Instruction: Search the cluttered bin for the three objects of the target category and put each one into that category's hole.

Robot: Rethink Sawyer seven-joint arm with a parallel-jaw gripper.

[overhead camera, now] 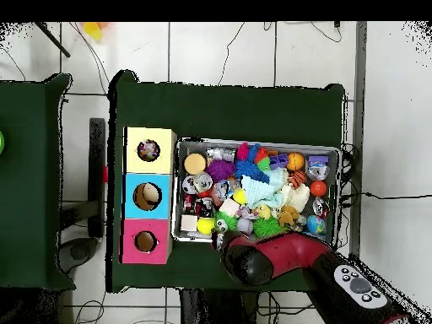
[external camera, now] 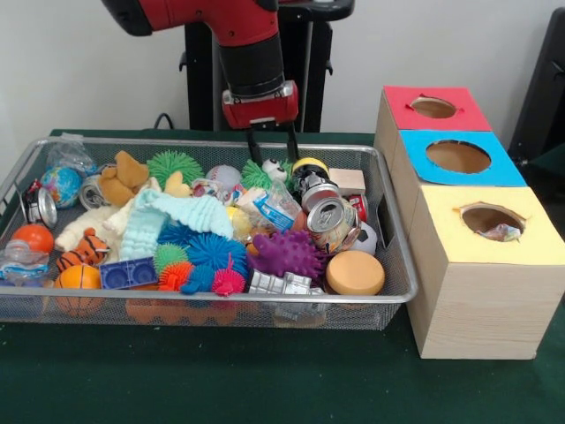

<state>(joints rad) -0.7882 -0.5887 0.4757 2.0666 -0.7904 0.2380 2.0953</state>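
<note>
The wire mesh bin [external camera: 393, 287] sits on the green tabletop [external camera: 221, 380], packed with clutter. Near its left edge lie an orange ball [external camera: 33, 237] and a small globe ball [external camera: 61, 185]; a tiger toy [external camera: 84, 249] and a blue block [external camera: 129, 273] rest toward the front left corner. Mid-bin, a pale green cloth [external camera: 177, 216] drapes over blue spiky balls [external camera: 207, 251]. Further right are a purple spiky ball [external camera: 287, 253], a silver can [external camera: 330, 221] and a tan round disc [external camera: 355, 273] at the front right corner. The gripper [external camera: 271, 148] hangs over the bin's back edge, its two thin fingers [external camera: 254, 150] apart with nothing between them, just above a green spiky ball [external camera: 257, 176]. Right of the bin stand the red box [external camera: 406, 119], blue box [external camera: 424, 172] and yellow box [external camera: 530, 243], each with a hole; something sits in the yellow one, possibly a wrapper.
</note>
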